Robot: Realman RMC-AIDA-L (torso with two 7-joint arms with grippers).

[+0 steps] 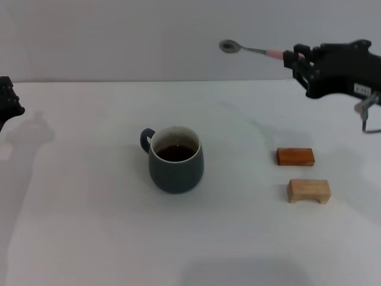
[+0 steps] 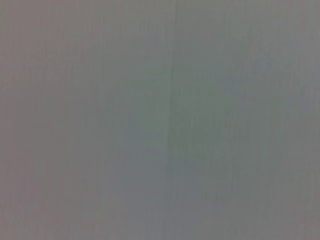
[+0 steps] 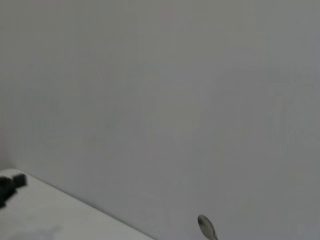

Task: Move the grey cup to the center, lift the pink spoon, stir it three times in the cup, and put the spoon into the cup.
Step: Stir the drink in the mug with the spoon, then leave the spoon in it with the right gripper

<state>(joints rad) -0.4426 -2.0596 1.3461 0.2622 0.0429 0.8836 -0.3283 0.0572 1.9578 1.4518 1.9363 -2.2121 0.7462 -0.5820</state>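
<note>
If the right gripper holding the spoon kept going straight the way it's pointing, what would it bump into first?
Probably nothing. The right gripper holds the pink spoon sideways, high above the table and the grey cup. That way looks free, though depth is unclear.

A plain grey surface (image 2: pixel 160 120) fills the view, crossed by a faint vertical line.

Grey cup (image 1: pixel 176 159) upright — pink spoon (image 1: pixel 253 50) aloft.

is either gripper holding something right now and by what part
The right gripper holds the slim pink-handled metal spoon by its handle end; the left gripper holds nothing.
</note>
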